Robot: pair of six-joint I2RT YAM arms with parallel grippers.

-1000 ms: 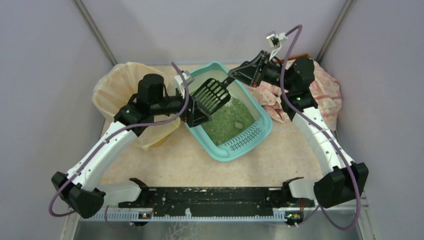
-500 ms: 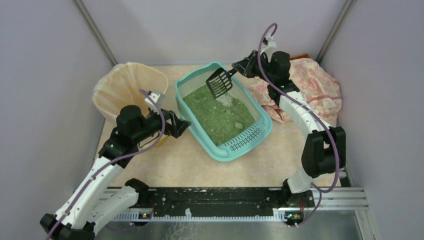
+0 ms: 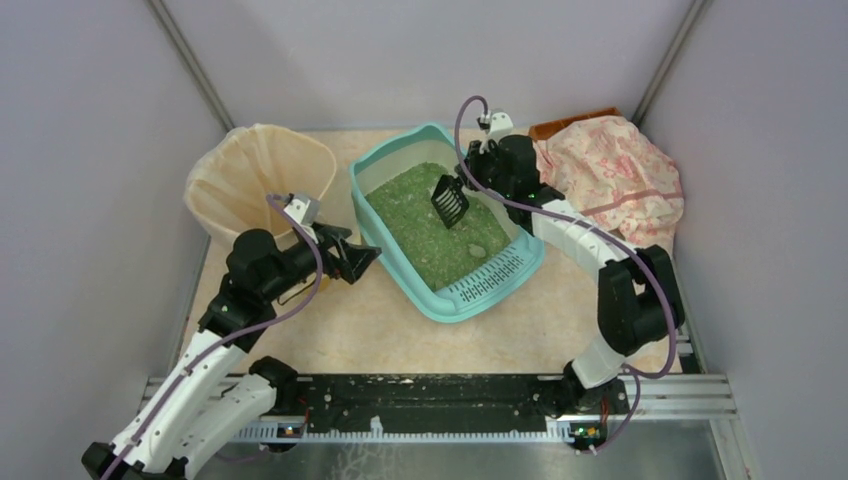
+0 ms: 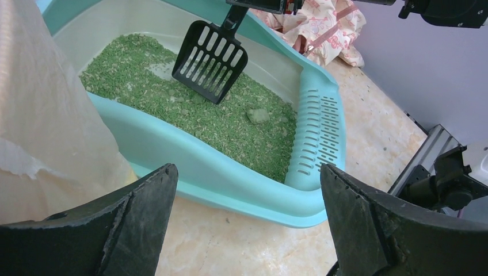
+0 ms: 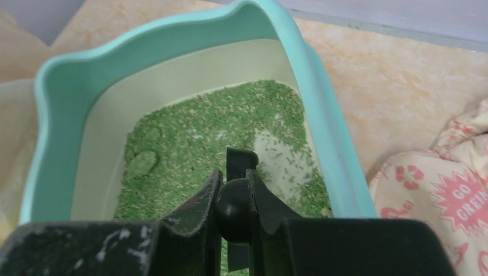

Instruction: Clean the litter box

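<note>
Marbled beige table [image 3: 380, 330], grey walls on three sides. Litter box [image 3: 440, 310] lies diagonally at centre, slotted grate [image 3: 490, 275] at its near end, green granules [image 3: 420, 225] inside.

Left claw [image 3: 362, 255]: spread wide, empty, hovering just outside the box's left wall. Bare table lies below it and back toward the bases; the bag-lined bin [image 3: 262, 130] stands close on its left (tight on that side).

Right claw [image 3: 468, 178]: pressed onto the handle of the scoop [image 3: 450, 200], just inside the box's far right rim. The black slotted blade hangs ahead of and below the claw, steeply tilted, lower edge at the granules; contact not resolvable. One pale clump [image 3: 476, 250] sits beyond the blade, toward the grate. Patterned cloth [image 3: 610, 165] is bunched to this claw's right, outside the box.

Versus half a second ago: right claw has come in from over the far rim and down, scoop now over mid-litter; left claw nearly unchanged
</note>
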